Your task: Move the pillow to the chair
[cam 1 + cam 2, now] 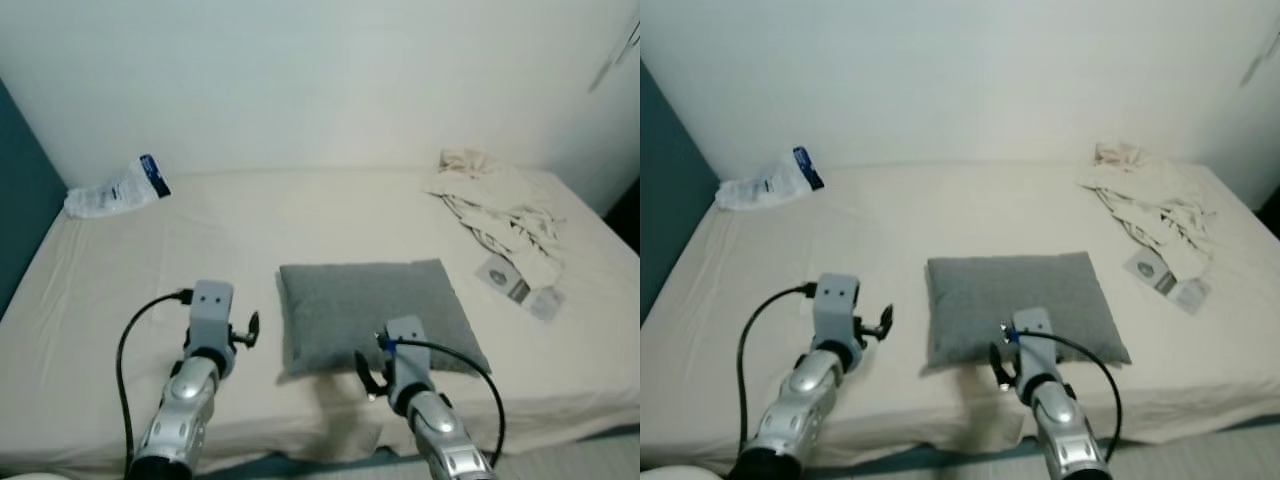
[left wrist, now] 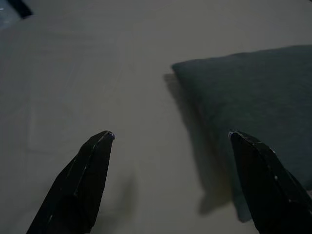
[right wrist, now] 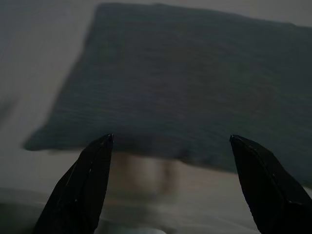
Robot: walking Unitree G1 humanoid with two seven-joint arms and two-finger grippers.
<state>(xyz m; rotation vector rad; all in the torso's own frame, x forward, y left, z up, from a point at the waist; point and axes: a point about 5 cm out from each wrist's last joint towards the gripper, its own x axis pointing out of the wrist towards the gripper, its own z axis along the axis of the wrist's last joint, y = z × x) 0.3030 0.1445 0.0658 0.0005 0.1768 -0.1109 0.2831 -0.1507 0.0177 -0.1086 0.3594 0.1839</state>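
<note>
Bedding in pale cream covers a wide bed (image 1: 120, 300), and a flat grey fabric pillow (image 1: 370, 310) is laid near its front edge. The right gripper (image 3: 170, 141) is held at the pillow's near edge, fingers spread wide with nothing between them. The left gripper (image 2: 170, 136) is poised beside the pillow's left edge, likewise spread. A crumpled cream cloth (image 1: 500, 205) and a clear plastic bag (image 1: 115, 188) are seen at the far corners.

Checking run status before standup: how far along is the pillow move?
Early stage. Done: both arms are at the bed, aimed at the grey pillow, which lies flat near the front edge. In hand: the right end effector is open just short of the pillow's near edge; the left end effector is open beside its left edge. Neither grips it. Left: grasp, lift, carry to the chair.
</note>
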